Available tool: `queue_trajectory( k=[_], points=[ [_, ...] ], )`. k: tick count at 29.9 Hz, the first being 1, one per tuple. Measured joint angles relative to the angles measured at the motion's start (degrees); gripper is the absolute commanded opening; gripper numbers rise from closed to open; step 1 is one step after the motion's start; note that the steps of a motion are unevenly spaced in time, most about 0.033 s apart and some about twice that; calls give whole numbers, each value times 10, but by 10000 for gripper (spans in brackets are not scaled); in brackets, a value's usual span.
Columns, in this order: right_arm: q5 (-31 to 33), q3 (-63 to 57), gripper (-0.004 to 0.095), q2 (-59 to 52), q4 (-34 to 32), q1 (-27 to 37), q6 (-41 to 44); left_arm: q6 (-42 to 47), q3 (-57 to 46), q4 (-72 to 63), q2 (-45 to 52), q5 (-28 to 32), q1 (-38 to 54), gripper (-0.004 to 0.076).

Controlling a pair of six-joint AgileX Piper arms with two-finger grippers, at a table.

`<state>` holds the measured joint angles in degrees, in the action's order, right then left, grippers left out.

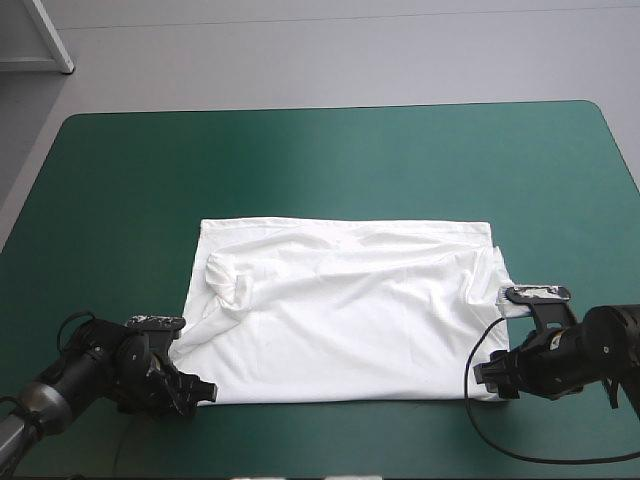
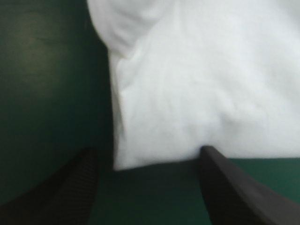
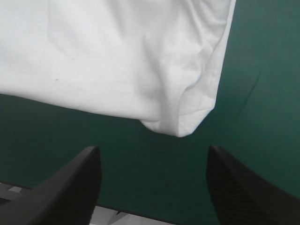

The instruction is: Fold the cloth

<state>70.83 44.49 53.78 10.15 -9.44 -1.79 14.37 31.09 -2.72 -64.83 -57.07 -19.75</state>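
T-shirt [image 1: 345, 310]: white, spread flat as a wide rectangle with the sleeves lying inward, on the middle of the table [image 1: 320, 160], closer to its near edge than to its far edge.
Far hem: straight and roughly parallel to the table's far edge, with a broad band of bare teal-green cover beyond it.
Near hem: straight, with only a narrow strip of cover between it and the table's near edge.
Side room: bare cover runs from both short sides of the T-shirt out to the table's left and right edges.
Left gripper [image 2: 149, 154]: low at the T-shirt's near-left corner. Its black fingers are spread wide and grip nothing. The corner lies just ahead between them, and one fingertip reaches the near hem.
Right gripper [image 3: 153, 150]: raised above the table at the near-right corner, fingers spread wide and empty. The rounded, doubled corner lies ahead of the gap, apart from both fingers.
Arms: both are near the table's near edge, angled inward toward the T-shirt.
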Motion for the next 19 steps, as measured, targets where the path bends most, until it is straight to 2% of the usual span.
queue_trajectory(
  k=[4, 9, 15, 19],
  points=[
    [0, 0, 598, 0, 0, 0, 0, -5, 1, -2, -5, 5, 0, 333],
    [0, 0, 598, 11, 0, 0, 0, -16, 3, -2, -11, 25, 0, 178],
    [-6, -17, 598, 33, 0, 0, 0, -37, 11, -18, -33, 80, 1, 8],
    [-9, -58, 598, 36, -6, 0, 0, -66, 14, -46, -43, 105, 4, -10]
  ],
)
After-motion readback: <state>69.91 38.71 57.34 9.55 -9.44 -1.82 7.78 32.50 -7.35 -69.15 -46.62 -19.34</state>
